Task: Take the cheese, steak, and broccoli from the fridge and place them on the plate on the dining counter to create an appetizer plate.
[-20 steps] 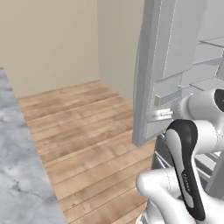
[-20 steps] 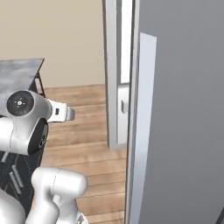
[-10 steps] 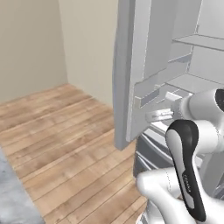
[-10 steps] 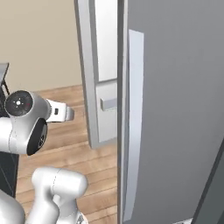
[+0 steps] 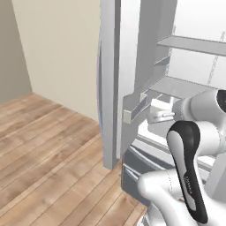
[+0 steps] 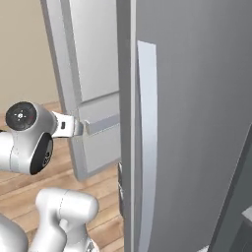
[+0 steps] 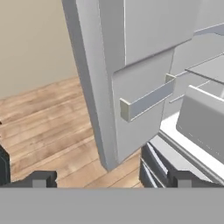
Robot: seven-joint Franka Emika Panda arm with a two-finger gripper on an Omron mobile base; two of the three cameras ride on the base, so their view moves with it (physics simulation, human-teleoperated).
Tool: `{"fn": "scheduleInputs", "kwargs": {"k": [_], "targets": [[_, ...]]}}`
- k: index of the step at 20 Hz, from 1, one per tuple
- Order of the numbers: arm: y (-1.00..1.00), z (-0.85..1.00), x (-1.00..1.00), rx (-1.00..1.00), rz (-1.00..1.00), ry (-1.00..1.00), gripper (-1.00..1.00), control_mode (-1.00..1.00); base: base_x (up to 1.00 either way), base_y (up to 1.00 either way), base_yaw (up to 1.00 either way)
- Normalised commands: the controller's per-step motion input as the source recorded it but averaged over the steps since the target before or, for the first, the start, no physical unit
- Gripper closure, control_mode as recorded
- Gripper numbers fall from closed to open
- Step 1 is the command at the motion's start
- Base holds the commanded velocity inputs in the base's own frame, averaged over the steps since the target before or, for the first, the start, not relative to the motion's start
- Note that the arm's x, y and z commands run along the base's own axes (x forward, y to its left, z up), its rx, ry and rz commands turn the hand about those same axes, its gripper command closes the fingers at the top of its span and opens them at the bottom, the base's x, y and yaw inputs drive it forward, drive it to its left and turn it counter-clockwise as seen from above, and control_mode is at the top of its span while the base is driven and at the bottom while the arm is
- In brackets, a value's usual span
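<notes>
Hand view shows the pincer [image 7: 109, 178] with its two dark tips spread wide and nothing between them, pointed at the tall grey fridge [image 7: 131, 78] with a white interior. Just ahead stands the inner face of the open left door, carrying a pale rectangular door bin [image 7: 146, 103], and to the right a white pull-out drawer [image 7: 203, 124] sits below a clear shelf [image 5: 190, 44]. Beneath the door lies a warm plank floor [image 7: 43, 122], backed by a beige wall [image 5: 57, 57]. The cheese, steak and broccoli cannot be made out on the shelves from here (they may sit deeper inside). By my judgement the steak will be limp and slick, best pinched across its narrow middle; cheese is firm, broccoli light and crumbly.
</notes>
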Motion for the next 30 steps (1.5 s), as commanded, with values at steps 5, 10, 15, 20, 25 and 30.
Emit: {"fn": "scheduleInputs", "kwargs": {"k": [5,10,15,20,25,30], "targets": [[0.0,0.0,0.0,0.0,0.0,0.0,-1.0,1.0,0.53,0.0,-0.38],[0.0,0.0,0.0,0.0,0.0,0.0,-1.0,1.0,0.54,0.0,-0.39],[0.0,0.0,0.0,0.0,0.0,0.0,-1.0,1.0,0.55,0.0,-0.39],[0.0,0.0,0.0,0.0,0.0,0.0,-1.0,1.0,0.55,0.04,-0.4],[0.0,0.0,0.0,0.0,0.0,0.0,-1.0,1.0,0.59,0.23,-0.41],[0.0,0.0,0.0,0.0,0.0,0.0,-1.0,1.0,0.44,0.05,-0.43]]}}
